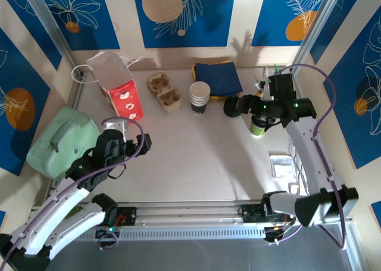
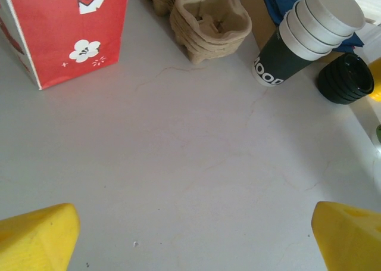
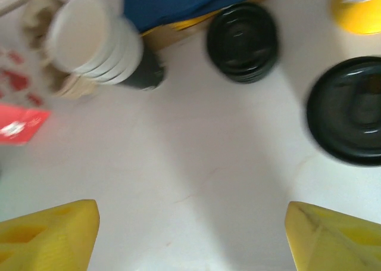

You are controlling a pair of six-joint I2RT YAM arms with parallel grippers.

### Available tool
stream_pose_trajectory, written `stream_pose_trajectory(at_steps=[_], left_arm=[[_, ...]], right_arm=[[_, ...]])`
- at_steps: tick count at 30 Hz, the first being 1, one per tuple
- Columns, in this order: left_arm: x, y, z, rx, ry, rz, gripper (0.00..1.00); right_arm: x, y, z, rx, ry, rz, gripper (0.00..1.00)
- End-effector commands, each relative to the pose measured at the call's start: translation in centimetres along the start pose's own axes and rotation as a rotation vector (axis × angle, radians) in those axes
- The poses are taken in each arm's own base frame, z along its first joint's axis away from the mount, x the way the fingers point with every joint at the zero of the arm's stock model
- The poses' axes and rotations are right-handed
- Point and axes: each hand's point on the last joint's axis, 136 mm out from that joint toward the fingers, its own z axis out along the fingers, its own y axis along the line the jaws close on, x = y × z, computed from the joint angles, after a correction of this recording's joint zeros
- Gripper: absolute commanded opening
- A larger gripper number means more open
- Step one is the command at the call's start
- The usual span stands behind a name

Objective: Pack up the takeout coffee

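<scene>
The right gripper (image 3: 190, 226) hangs over the far right part of the table (image 1: 202, 158) with its yellow fingertips (image 3: 50, 232) spread wide and only bare tabletop between them. The takeout coffee (image 3: 350, 110) stands upright just off to the gripper's right, outside the jaws and not touched. From the wrist you look down on its round black lid, a bit blurred, and from above you can see its lime-green side under the arm. A little farther out, ahead of the fingers, sit the loose black lids (image 3: 242, 41). Left of those is the stack of white-rimmed cups (image 3: 98, 44), and the blue napkins (image 3: 184, 3) lie behind both. Over on the near left, the left gripper (image 2: 193, 238) is also wide open and holds nothing, its two yellow tips high over plain table. Beyond it the red paper bag (image 2: 65, 27) stands at the far left. The cardboard cup carriers (image 2: 208, 24) sit next to it, stacked together. A pale green bag (image 1: 59, 141) rests at the table's left edge, beside the left arm.
</scene>
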Motion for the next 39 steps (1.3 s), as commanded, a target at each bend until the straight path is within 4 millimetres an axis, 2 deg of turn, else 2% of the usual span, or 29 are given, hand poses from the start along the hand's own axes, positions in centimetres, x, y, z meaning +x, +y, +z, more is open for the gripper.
stream_pose_trajectory(at_steps=[1,4,7,11,14,20,25,29,39], left_arm=[[-1.3,-1.1,-0.1,0.026,0.002,-0.004,0.97],[-1.7,-2.1,1.0,0.03,0.03,-0.016,0.93],[-2.1,-3.2,2.7,0.032,0.062,-0.043,0.87],[-2.8,-4.6,5.5,0.011,0.074,-0.081,0.81],[-3.5,-5.7,7.8,-0.031,0.095,-0.08,0.78],[-5.8,-6.6,11.4,-0.161,0.07,-0.074,0.74],[-7.1,-6.4,14.3,-0.272,0.058,-0.065,0.74],[-8.2,-5.9,16.6,-0.365,0.054,-0.038,0.72],[-8.4,-3.3,22.4,-0.463,0.111,-0.03,0.62]], right_arm=[[1.6,4.6,0.1,-0.221,0.003,-0.047,0.82],[3.0,6.5,1.0,-0.304,-0.021,-0.096,0.82],[5.0,8.0,2.9,-0.346,-0.034,-0.169,0.82],[7.1,8.3,6.4,-0.349,-0.063,-0.225,0.82],[8.3,8.8,8.3,-0.357,-0.088,-0.269,0.82],[10.6,9.8,10.0,-0.394,-0.17,-0.394,0.82],[11.1,9.9,10.2,-0.406,-0.164,-0.374,0.82],[11.1,8.9,10.9,-0.356,-0.177,-0.365,0.82],[10.6,8.3,11.6,-0.314,-0.182,-0.369,0.83]])
